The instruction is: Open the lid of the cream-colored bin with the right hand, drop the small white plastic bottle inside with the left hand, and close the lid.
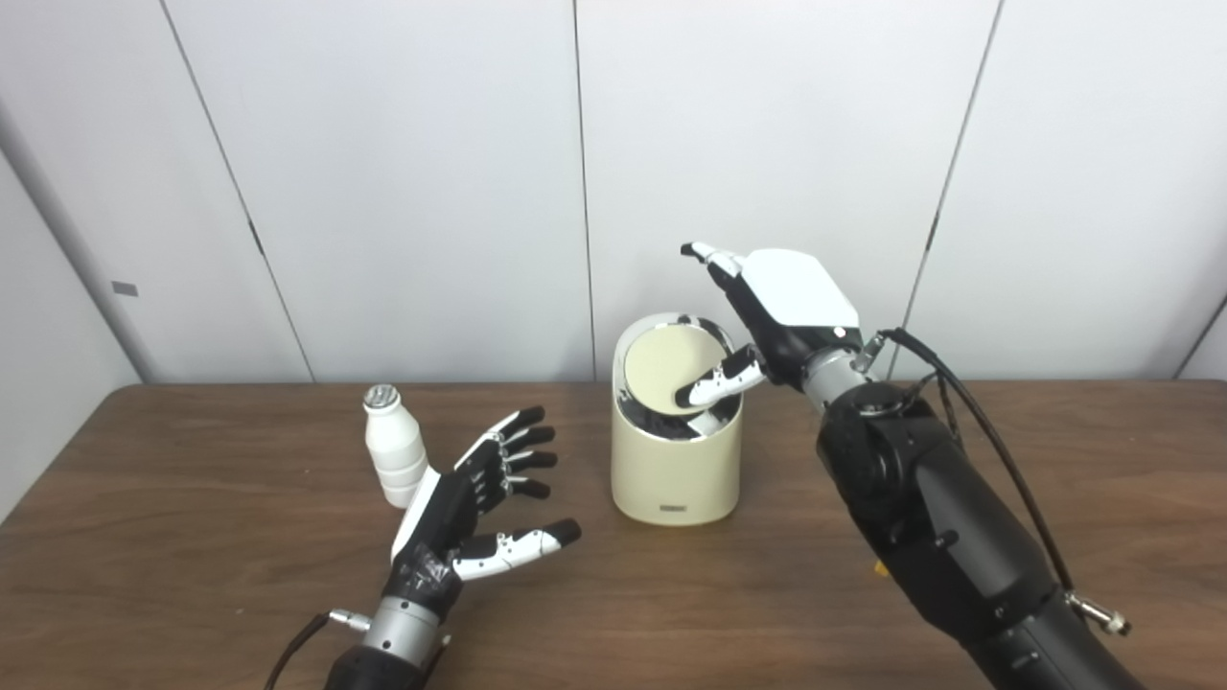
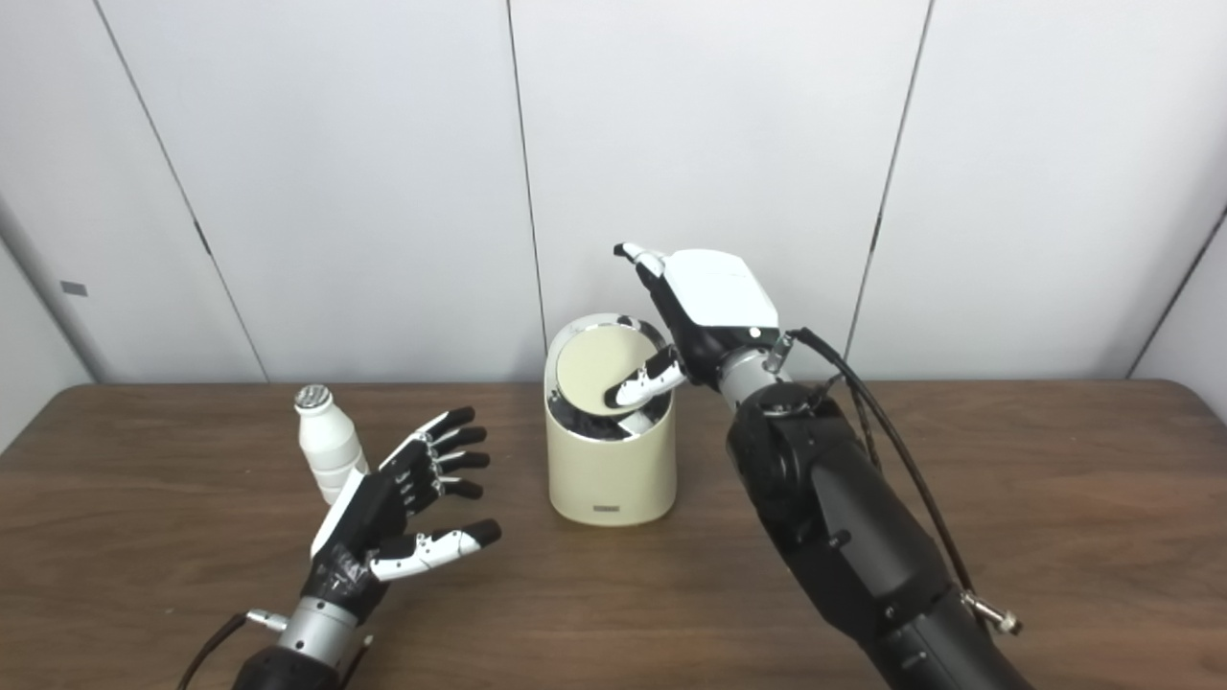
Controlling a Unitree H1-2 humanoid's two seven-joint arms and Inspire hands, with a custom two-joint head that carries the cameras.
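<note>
the right hand point(image 1: 781, 311) presses its thumb on the tilted lid point(image 1: 663, 369) of the bin point(image 1: 674, 470). the left hand point(image 1: 479, 498) hovers spread and empty beside the upright bottle point(image 1: 393, 446) on the table point(image 1: 192, 575).

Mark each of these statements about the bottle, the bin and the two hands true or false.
1. The bottle stands upright on the table. True.
2. The left robot hand is holding the bottle. False: it is open, beside the bottle.
3. The right robot hand has its thumb on the bin's lid. True.
4. The bottle lies inside the bin. False: it is on the table, left of the bin.
5. The lid is tilted. True.
</note>
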